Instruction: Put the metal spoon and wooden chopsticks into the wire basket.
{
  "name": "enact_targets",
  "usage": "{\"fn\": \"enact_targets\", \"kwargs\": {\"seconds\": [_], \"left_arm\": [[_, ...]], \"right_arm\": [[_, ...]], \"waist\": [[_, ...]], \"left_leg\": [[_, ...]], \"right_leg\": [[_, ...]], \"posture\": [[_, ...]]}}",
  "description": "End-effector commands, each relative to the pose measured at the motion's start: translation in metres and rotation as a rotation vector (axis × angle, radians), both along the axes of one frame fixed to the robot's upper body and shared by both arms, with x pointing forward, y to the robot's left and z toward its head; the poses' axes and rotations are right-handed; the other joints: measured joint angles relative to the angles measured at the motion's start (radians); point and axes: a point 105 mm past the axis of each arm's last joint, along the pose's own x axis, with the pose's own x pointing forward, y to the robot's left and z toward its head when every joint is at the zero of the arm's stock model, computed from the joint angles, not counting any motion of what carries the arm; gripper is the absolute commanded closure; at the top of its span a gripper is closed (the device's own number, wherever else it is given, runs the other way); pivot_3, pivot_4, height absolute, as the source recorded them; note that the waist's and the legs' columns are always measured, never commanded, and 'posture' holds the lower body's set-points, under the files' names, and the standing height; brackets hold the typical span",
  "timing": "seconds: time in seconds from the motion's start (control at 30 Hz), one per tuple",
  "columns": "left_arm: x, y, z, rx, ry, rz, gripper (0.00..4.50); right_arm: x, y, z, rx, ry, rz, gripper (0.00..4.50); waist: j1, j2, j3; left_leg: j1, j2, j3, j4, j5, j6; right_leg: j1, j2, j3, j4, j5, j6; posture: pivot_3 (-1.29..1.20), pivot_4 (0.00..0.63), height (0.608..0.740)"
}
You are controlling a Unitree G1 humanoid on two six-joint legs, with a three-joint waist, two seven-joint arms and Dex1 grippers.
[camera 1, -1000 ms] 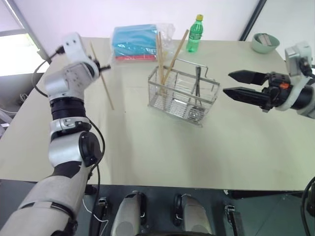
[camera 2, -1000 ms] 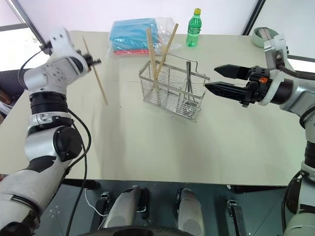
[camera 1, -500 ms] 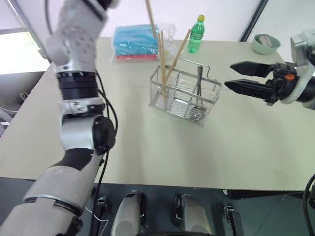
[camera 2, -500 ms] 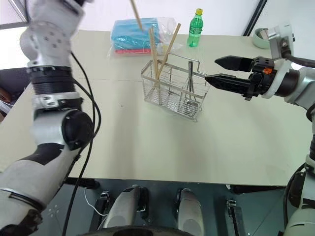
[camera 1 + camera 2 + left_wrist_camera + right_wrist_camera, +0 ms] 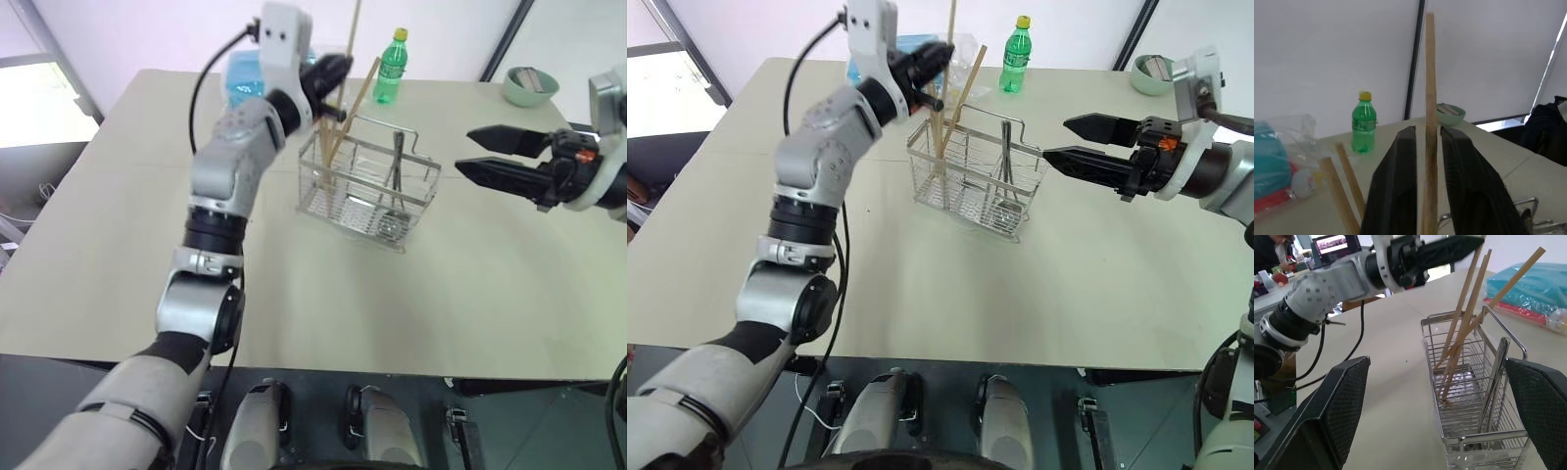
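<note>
Left eye view: wire basket (image 5: 366,192) on the table (image 5: 470,294); metal spoon (image 5: 393,176) upright in its right compartment, wooden chopsticks (image 5: 338,132) leaning in the left one.

Left wrist view: left gripper (image 5: 1426,134) — a chopstick upright between its fingers; whether they clamp it I cannot tell.

Right wrist view: right gripper (image 5: 1435,406) fingers spread wide — nothing held, facing the basket.

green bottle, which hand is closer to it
Left. The left hand is above the wire basket, just beside the green bottle; the right hand hangs past the basket's other end, farther off.
</note>
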Motion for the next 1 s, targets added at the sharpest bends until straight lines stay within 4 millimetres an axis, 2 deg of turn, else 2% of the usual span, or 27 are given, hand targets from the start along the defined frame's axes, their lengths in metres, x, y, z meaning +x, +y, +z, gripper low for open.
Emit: {"fn": "enact_targets", "kwargs": {"seconds": [0.03, 0.13, 0.17, 0.3, 0.37, 0.53, 0.63, 0.83, 1.0], "left_arm": [[-0.013, -0.004, 0.015, -0.026, -0.081, -0.014, 1.91], [-0.014, 0.002, 0.015, -0.028, -0.068, 0.002, 0.37], [-0.014, 0.006, 0.018, -0.028, -0.071, 0.010, 0.11], [-0.016, 0.031, 0.039, 0.002, -0.102, 0.046, 0.11], [-0.020, 0.049, 0.053, 0.042, -0.128, 0.054, 0.11], [-0.037, 0.114, 0.074, 0.239, -0.148, 0.096, 0.11], [-0.059, 0.140, 0.074, 0.370, -0.135, 0.046, 0.11], [-0.112, 0.178, 0.056, 0.592, -0.091, -0.101, 0.11], [-0.118, 0.191, 0.053, 0.578, -0.057, -0.052, 0.11]], "right_arm": [[-0.006, -0.001, 0.013, 0.002, -0.074, -0.003, 0.00], [-0.004, 0.000, 0.011, 0.003, -0.073, -0.003, 0.00], [-0.004, 0.000, 0.010, 0.003, -0.072, -0.002, 0.00], [-0.003, 0.000, 0.008, 0.000, -0.071, 0.005, 0.00], [-0.004, 0.001, 0.007, -0.007, -0.071, 0.020, 0.00], [-0.005, 0.008, 0.011, -0.020, -0.088, 0.069, 0.00], [-0.007, 0.011, 0.014, -0.020, -0.096, 0.095, 0.00], [-0.005, 0.011, 0.013, -0.035, -0.084, 0.138, 0.00], [0.002, 0.011, 0.012, -0.036, -0.079, 0.151, 0.00]], "waist": [[-0.001, 0.000, 0.000], [-0.001, 0.000, 0.000], [-0.001, 0.000, 0.000], [-0.003, 0.000, 0.000], [-0.004, 0.000, 0.000], [-0.011, 0.001, 0.000], [-0.015, 0.001, 0.000], [-0.027, 0.001, 0.000], [-0.026, 0.002, 0.000]], "left_leg": [[0.000, 0.000, 0.000, 0.000, 0.000, 0.000], [-0.001, 0.000, 0.000, 0.000, 0.000, 0.000], [-0.001, 0.000, 0.000, 0.000, 0.000, 0.000], [-0.001, 0.000, 0.000, 0.000, 0.000, 0.000], [-0.001, 0.000, 0.000, 0.000, 0.000, 0.001], [-0.001, 0.001, 0.000, 0.000, 0.001, -0.002], [-0.001, 0.000, 0.000, -0.001, 0.002, -0.004], [-0.001, 0.000, -0.001, -0.001, 0.002, -0.004], [-0.001, 0.000, -0.001, -0.001, 0.000, -0.001]], "right_leg": [[0.000, 0.000, 0.000, 0.000, 0.000, 0.000], [-0.001, 0.000, 0.000, 0.000, 0.000, 0.000], [-0.001, 0.000, 0.000, 0.000, 0.000, 0.000], [-0.001, 0.000, 0.000, 0.000, 0.000, 0.000], [-0.001, 0.000, 0.000, 0.001, 0.000, 0.000], [-0.002, 0.001, 0.000, 0.001, 0.000, 0.000], [-0.002, 0.001, 0.000, 0.001, 0.000, 0.000], [-0.002, 0.000, 0.000, 0.000, 0.000, 0.000], [-0.002, 0.000, 0.000, 0.000, -0.001, -0.001]], "posture": [[0.00, 0.150, 0.707], [0.00, 0.150, 0.707], [0.00, 0.150, 0.707], [0.00, 0.150, 0.707], [0.00, 0.150, 0.707], [0.00, 0.150, 0.707], [0.00, 0.150, 0.707], [0.00, 0.150, 0.707], [0.00, 0.150, 0.707]]}}
